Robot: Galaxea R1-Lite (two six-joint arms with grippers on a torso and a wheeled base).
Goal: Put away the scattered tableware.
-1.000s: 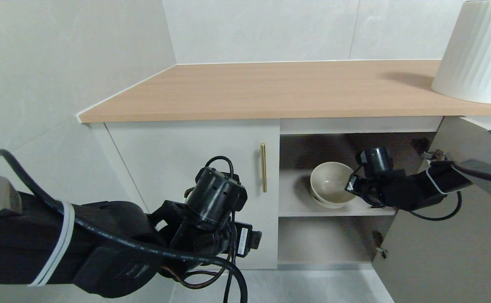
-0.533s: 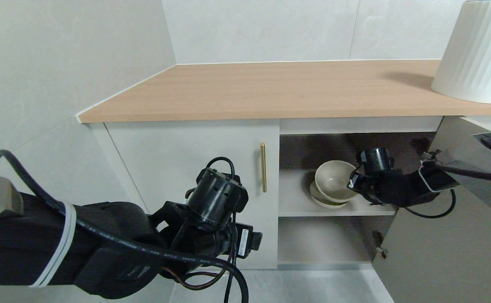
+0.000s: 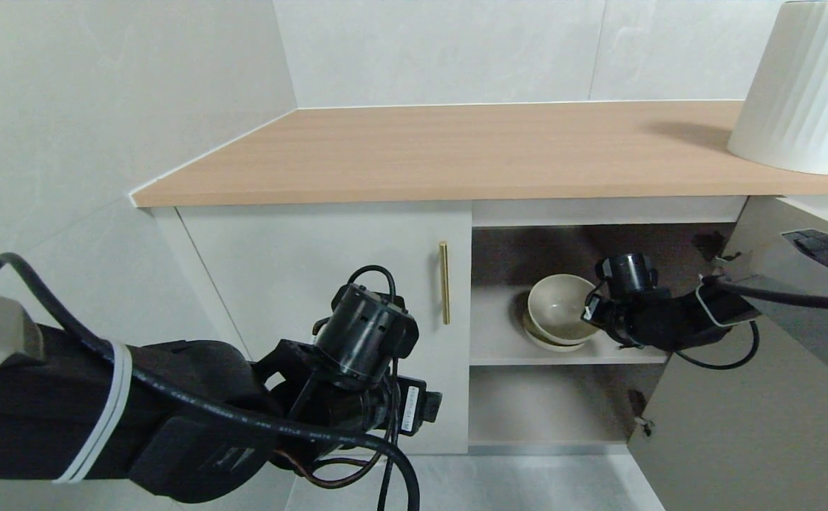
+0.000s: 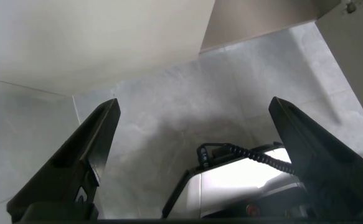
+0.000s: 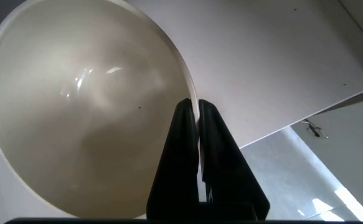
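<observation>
No txt legible: tiny white print runs along the black cable [image 3: 279, 428] draped over the left arm [image 3: 45, 404], and a white sticker [image 3: 407, 409] w/ dark print sits at that arm's wrist, both too small to make out.

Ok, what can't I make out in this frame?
Head view: the lower dish is mostly covered by the held bowl; whether they touch is unclear.
Right wrist view: the bowl's rim is cut off at the picture's edge, and the right claw covers part of it.
Head view: the white ribbed container is cut off by the picture's right edge.
</observation>
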